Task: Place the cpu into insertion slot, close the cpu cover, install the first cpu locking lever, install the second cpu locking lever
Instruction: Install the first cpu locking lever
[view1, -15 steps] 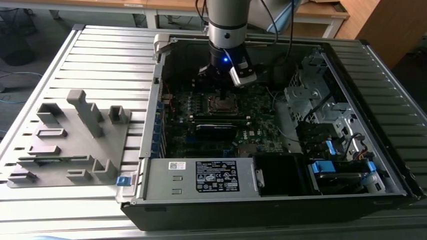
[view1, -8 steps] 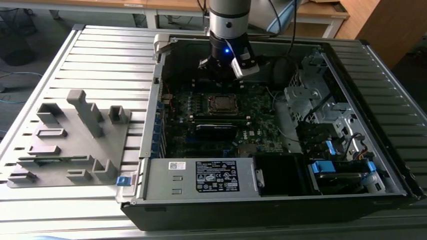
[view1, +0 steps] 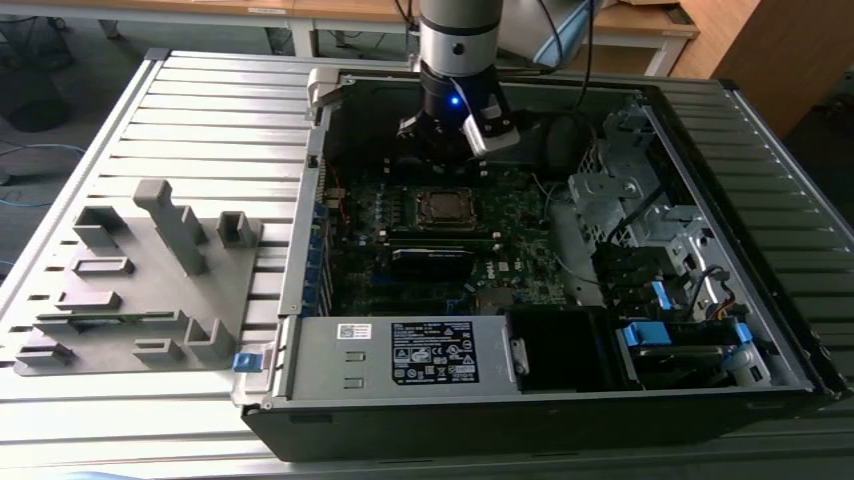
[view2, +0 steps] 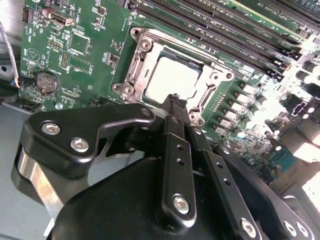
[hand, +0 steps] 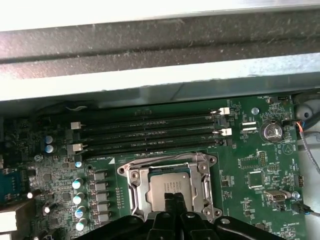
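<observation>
- Plainly, in the exterior view the black two-fingered gripper hangs from the grey arm inside the open dark computer case, just above the green motherboard. Below it sits the small flat square cpu with its dull silver-grey top, lying in the socket near the middle of the board. A grey moulded parts fixture stands well apart on the slatted table, towards the exterior view's left.
- In the second wrist view the fingers are pressed together, nothing pinched between them, their tips poised over the near edge of the cpu. The chip lies flat within the thin silvery metal cpu cover, a frame plate down around it with its square opening showing the chip's top. I cannot tell whether the tips touch the chip.
- In the first wrist view the cpu sits square in the frame of the cover, beside the long black memory slots. Whether the locking levers are latched I cannot tell.
- As a judgement: the chip is light, stiff and smooth-topped, with a delicate underside, best taken by its opposite edges. The cover is thin springy sheet metal, best pushed on its bare rim.
</observation>
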